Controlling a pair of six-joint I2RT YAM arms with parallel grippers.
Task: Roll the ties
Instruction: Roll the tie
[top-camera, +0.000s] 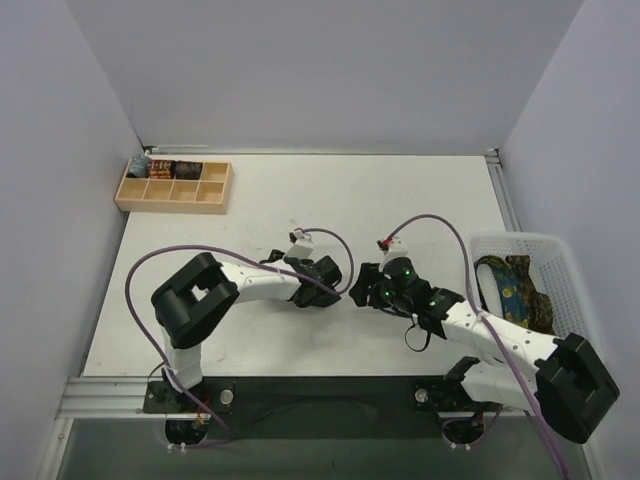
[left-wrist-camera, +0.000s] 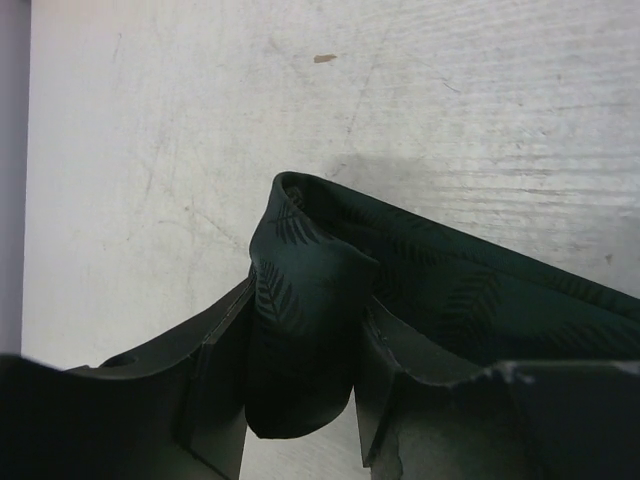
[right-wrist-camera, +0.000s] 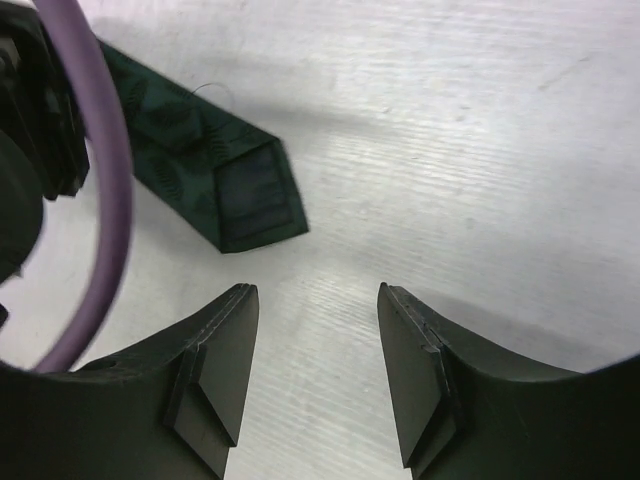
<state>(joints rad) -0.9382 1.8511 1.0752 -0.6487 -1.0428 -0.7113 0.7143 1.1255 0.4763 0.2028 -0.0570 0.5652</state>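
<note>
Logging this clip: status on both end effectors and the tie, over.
Left end effector opening around green tie, its fold between the fingers. Right end effector open, empty; tie tip flat on table ahead. Nothing blocking.

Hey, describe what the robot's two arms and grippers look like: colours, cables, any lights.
Both arms pair white tubular links with chunky black joint housings; the left arm and right arm match. A thin purple cable loops along each. Small green lights glow near the right wrist. The left gripper and right gripper have matte black, wedge-shaped fingers with flat inset pads.
</note>
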